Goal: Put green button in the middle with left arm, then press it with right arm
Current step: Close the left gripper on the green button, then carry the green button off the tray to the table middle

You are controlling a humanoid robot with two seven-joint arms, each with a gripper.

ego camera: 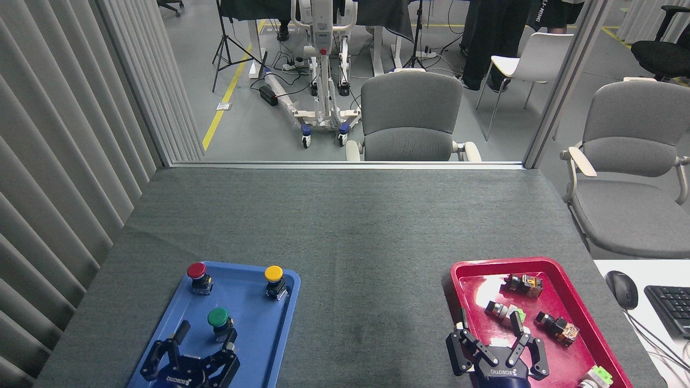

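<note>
Over the blue tray (253,345), left pincer (202,345) spread just short of the green button (218,318), bare cloth beyond.

Green button (218,317) dark-green cap, blue tray (280,339), red tray (579,302), grey woven cloth (345,231)

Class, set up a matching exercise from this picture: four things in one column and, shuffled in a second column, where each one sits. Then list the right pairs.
Column one:
1. green button
2. red button
3. yellow button
4. right pincer

Column two:
A. far right corner of the blue tray
B. over the near end of the red tray
C. far left corner of the blue tray
D. middle of the blue tray, just beyond the left pincer

Pairs: 1-D, 2-C, 3-A, 4-B
</note>
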